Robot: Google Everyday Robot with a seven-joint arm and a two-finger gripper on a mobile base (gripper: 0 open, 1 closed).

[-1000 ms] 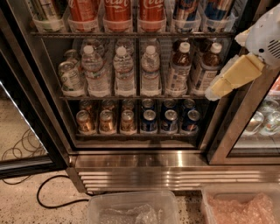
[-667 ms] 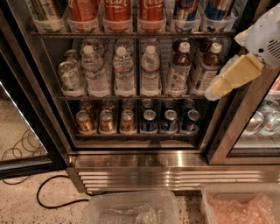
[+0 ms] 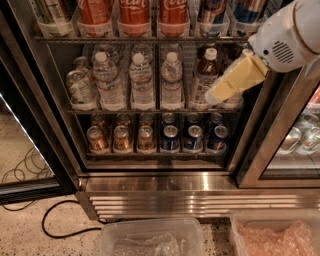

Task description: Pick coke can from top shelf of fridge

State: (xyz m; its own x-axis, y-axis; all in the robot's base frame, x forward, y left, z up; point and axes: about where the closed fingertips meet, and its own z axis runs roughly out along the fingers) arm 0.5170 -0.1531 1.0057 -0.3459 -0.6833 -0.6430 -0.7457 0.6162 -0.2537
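Note:
Three red coke cans (image 3: 134,10) stand side by side in clear cup holders on the top shelf (image 3: 150,38) of the fridge (image 3: 200,200), at the top of the camera view; only their lower halves show. Other blue and silver cans stand beside them. My gripper (image 3: 216,95), yellow-tipped on a white arm (image 3: 290,35), hangs at the upper right. It points down-left in front of the water bottle rack, below and to the right of the coke cans. It holds nothing that I can see.
Water bottles (image 3: 142,80), brown drink bottles and cans fill the middle rack. Small gold-brown cans (image 3: 120,137) and blue cans (image 3: 192,137) line the bottom rack. Two clear plastic bins (image 3: 150,240) sit on the floor in front. A black cable (image 3: 55,220) lies at the left. A closed glass door (image 3: 295,135) is at the right.
My gripper has moved left and slightly up, further in front of the bottle rack. The cans and bottles have not moved.

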